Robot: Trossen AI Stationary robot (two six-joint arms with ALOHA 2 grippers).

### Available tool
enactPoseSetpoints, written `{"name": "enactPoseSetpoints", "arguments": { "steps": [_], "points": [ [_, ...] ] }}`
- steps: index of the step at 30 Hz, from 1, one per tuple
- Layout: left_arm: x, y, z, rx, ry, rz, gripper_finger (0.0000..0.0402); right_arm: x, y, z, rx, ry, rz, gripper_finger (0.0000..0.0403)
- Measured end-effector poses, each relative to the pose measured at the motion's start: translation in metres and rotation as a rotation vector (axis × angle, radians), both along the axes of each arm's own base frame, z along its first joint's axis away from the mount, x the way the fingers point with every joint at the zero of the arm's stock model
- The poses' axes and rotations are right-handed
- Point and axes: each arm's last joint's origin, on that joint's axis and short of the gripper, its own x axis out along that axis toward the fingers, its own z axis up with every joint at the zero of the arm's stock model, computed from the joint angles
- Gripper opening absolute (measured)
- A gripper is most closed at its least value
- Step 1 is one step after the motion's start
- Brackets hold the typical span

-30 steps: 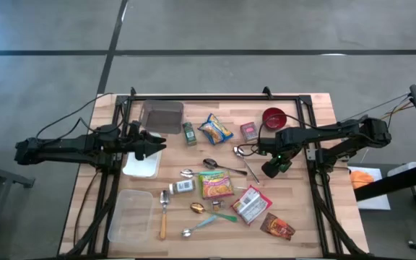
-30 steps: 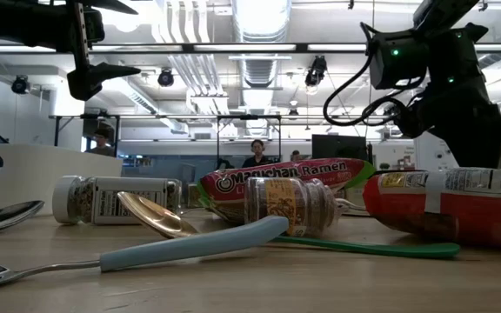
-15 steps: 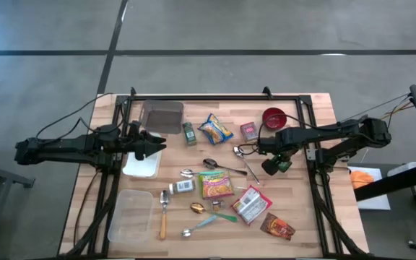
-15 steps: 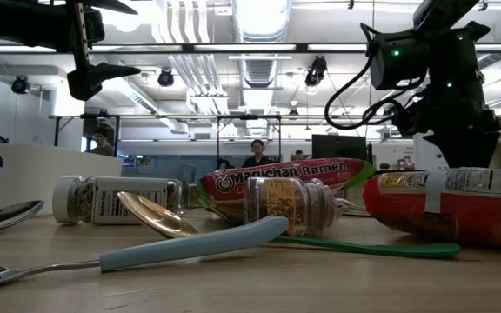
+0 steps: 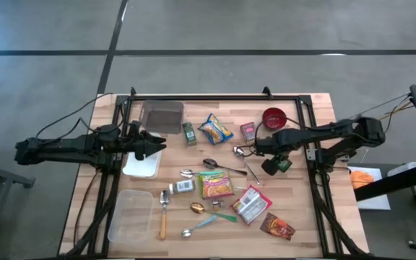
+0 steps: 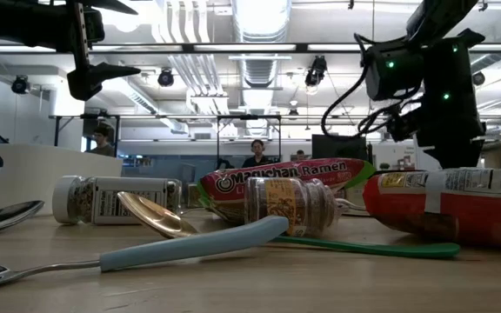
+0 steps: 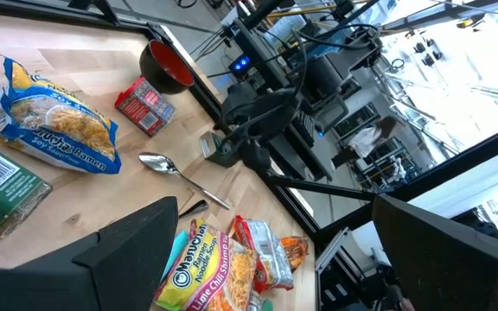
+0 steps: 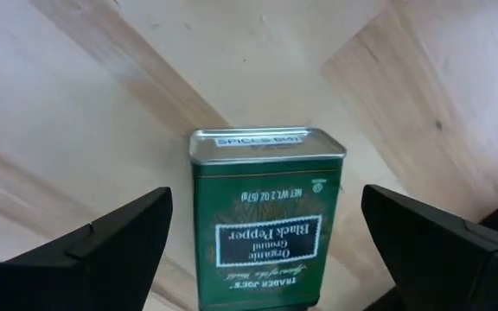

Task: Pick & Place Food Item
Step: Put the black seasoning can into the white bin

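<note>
1. Starting nearest the low camera: a spoon with a pale blue handle [image 6: 194, 244] lies on the wooden table [image 5: 320, 108], with a gold spoon [image 6: 150, 215] just behind it.
2. Behind those are two small spice jars, both on their sides, plus a red snack bag [image 6: 459, 204] off beside the right-hand jar.
3. Next back is the Maruchan Ramen pack [image 6: 285, 180], lying flat behind the right-hand jar.
4. Right gripper [image 8: 266, 238] is past the ramen pack, on the red bowl [image 5: 274, 115] side of it. Its fingers are spread wide on either side of a green black pepper tin [image 8: 267, 220], not touching it as far as I can see. The tin lies flat on the table close to the red bowl.
5. Left gripper [image 5: 157, 143] hangs on the other side of the ramen pack, over a white tray [image 5: 141, 166], jaws wide and nothing in them.
6. Farther still, beyond the ramen pack, sit a yellow noodle bag [image 5: 215, 128] and a dark container [image 5: 162, 115].
</note>
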Motion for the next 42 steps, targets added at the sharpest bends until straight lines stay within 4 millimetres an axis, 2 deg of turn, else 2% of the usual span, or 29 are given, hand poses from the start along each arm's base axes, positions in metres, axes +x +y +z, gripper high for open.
{"name": "enactPoseSetpoints", "arguments": {
  "steps": [9,13,16,21,28,36,42],
  "points": [
    [0.000,0.000,0.000,-0.003,0.000,0.000,0.0389,0.007,0.000,-0.022,0.035,0.055,0.006,0.0374],
    [0.000,0.000,0.000,-0.019,-0.001,0.003,0.0389,0.005,0.000,-0.024,0.046,0.035,-0.001,0.0371],
    [0.000,0.000,0.000,-0.022,0.000,0.003,0.0389,0.003,-0.001,-0.022,0.053,0.006,-0.016,0.0342],
    [0.000,0.000,0.000,-0.022,0.001,0.003,0.0389,-0.001,-0.002,-0.021,0.056,-0.018,-0.046,0.0255],
    [0.000,0.000,0.000,-0.029,0.000,0.004,0.0389,-0.003,-0.002,-0.020,0.046,-0.034,-0.107,0.0249],
    [0.000,0.001,0.003,-0.039,-0.014,0.037,0.0383,-0.002,-0.002,0.006,0.015,-0.266,-0.303,0.0249],
    [-0.002,0.005,0.019,0.047,-0.050,0.164,0.0334,-0.003,-0.004,0.037,0.010,-0.565,-0.570,0.0249]
  ]
}}
